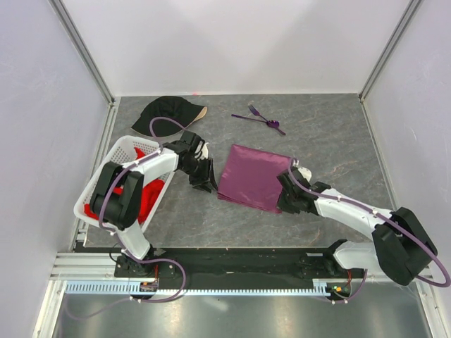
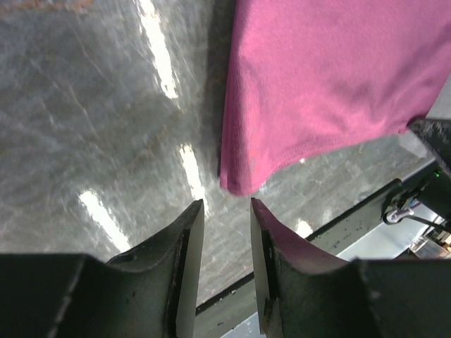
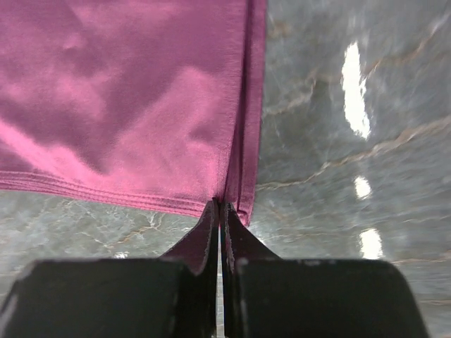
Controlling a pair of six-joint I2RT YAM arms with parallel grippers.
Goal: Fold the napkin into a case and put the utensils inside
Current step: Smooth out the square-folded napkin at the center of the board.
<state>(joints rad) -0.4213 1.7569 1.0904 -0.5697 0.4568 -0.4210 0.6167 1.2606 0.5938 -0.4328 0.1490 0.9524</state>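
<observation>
The plum-purple napkin (image 1: pixel 254 176) lies flat at the middle of the table, folded with doubled layers along its right side (image 3: pixel 243 105). My right gripper (image 1: pixel 283 202) is at its near right corner, shut on the hem (image 3: pixel 220 205). My left gripper (image 1: pixel 209 184) hovers just off the napkin's near left corner (image 2: pixel 239 179), its jaws open (image 2: pixel 227 208) with only bare tabletop between them. The purple utensils (image 1: pixel 261 118), one of them a fork, lie together on the table beyond the napkin. No case shape shows.
A black cap (image 1: pixel 165 116) sits at the back left. A white lattice basket (image 1: pixel 129 143) holding a red cloth (image 1: pixel 151 193) stands at the left, under the left arm. The black base rail (image 2: pixel 366 211) runs along the near edge.
</observation>
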